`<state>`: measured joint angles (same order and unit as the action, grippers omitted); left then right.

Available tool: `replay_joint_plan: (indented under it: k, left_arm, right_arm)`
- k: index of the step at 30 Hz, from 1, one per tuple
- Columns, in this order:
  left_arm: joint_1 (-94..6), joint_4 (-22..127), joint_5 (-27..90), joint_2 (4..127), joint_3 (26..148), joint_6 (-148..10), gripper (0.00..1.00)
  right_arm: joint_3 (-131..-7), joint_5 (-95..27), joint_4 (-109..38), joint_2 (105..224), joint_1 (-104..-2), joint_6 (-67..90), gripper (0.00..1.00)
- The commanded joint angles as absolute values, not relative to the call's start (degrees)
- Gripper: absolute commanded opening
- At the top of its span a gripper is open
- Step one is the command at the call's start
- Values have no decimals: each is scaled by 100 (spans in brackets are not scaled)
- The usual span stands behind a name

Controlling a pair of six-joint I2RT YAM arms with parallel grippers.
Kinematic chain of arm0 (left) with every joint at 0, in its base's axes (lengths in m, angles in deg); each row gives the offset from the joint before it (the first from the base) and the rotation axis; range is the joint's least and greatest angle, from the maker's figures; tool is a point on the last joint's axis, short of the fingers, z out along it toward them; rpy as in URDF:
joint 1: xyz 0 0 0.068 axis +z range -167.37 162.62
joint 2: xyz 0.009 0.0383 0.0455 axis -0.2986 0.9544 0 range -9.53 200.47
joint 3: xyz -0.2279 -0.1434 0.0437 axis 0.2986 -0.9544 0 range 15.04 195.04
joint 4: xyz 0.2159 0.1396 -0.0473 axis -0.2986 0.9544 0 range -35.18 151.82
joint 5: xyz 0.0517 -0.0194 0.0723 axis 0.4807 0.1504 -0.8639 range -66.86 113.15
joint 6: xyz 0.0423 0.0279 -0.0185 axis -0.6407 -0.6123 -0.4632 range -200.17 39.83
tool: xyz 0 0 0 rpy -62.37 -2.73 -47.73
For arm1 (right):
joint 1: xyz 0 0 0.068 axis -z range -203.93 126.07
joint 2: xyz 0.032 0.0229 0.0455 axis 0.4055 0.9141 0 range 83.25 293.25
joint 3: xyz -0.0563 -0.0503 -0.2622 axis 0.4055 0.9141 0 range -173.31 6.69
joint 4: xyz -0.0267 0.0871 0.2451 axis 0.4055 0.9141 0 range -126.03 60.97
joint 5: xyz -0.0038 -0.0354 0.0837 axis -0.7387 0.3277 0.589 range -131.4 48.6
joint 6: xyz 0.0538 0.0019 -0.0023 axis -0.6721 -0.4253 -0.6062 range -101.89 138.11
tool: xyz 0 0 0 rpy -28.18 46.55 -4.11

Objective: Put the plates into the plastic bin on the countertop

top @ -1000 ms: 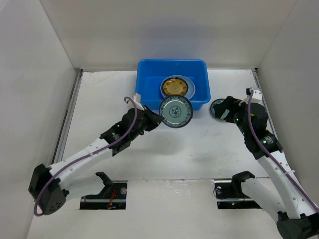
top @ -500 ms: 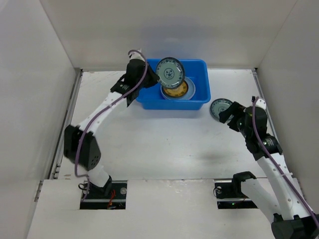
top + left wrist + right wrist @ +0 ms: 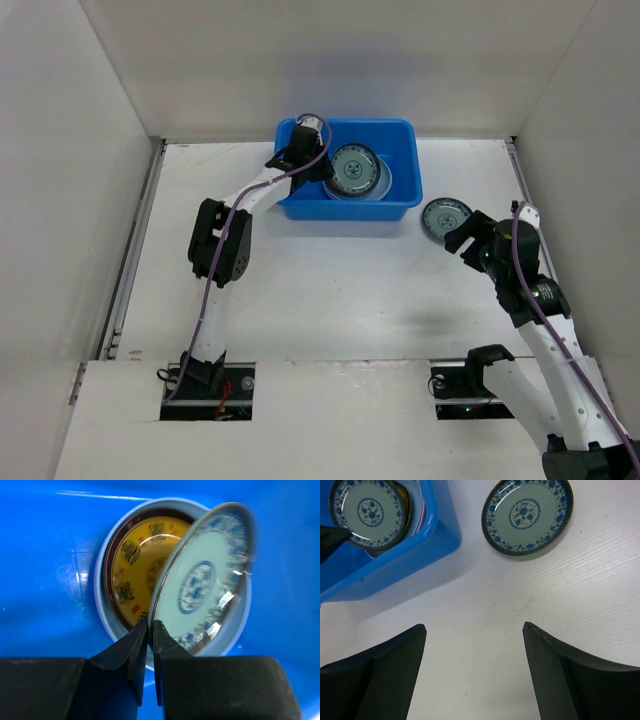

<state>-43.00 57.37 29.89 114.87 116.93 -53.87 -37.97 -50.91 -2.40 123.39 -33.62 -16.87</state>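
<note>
Top view, left gripper (image 3: pixel 324 170): reaches inside the plastic bin (image 3: pixel 350 210), at the left edge of the held teal plate (image 3: pixel 353 169).
Top view, plastic bin: sits at the far middle of the countertop (image 3: pixel 330 290), close to the back wall.
Top view, second teal plate (image 3: pixel 444 217): lies flat on the countertop just right of the bin, apart from it.
Top view, right gripper (image 3: pixel 458 235): hangs at the near edge of the second teal plate. Contact cannot be judged from here.
Left wrist view, fingers (image 3: pixel 137 640): pinched almost together on the lower rim of the held teal plate, which tilts up on edge.
Left wrist view, amber plate (image 3: pixel 132 575): lies flat behind the tilted plate, nested in a light blue plate (image 3: pixel 100 587) on the bin floor.
Right wrist view, fingers (image 3: pixel 385 675): spread wide with nothing between them, above bare countertop.
Right wrist view, second teal plate: face up ahead of the fingers, clear of both, beside the bin's corner.
Right wrist view, held teal plate: seen inside the bin at upper left.
</note>
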Motion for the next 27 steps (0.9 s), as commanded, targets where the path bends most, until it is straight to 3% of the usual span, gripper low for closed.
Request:
replay_joint_plan:
  k: [1,3,5,7,9,11,15,22,27]
  left_arm:
    - [-4229,5359,2983,11465,12130,-5679,8]
    - [-4194,5324,3000,11588,12165,-5706,13]
    - [-4168,5315,3035,11659,12192,-5758,26]
    - [-4168,5306,3044,11659,12201,-5837,45]
    - [-4185,5306,2992,11554,12183,-5916,52]
    - [-4220,5306,2965,11327,12166,-6013,72]
    - [-4325,5385,2921,10686,12192,-6180,100]
    - [-4528,5833,2473,9156,11982,-6400,100]
    - [-4572,6053,1999,8207,11017,-6365,100]
  right_arm:
    - [-3796,-5238,-193,12280,-3302,-1740,84]
    - [-3778,-5247,-184,12289,-3276,-1749,84]
    - [-3752,-5256,-184,12289,-3258,-1766,84]
    - [-3726,-5265,-184,12306,-3232,-1801,84]
    - [-3664,-5265,-184,12350,-3170,-1863,84]
    - [-3559,-5247,-227,12385,-3074,-1968,84]
    - [-3313,-4949,-535,12464,-2784,-2293,85]
    - [-2576,-4062,-1649,12991,-2143,-3197,84]
    - [-2065,-3718,-2722,13378,-1870,-3778,79]
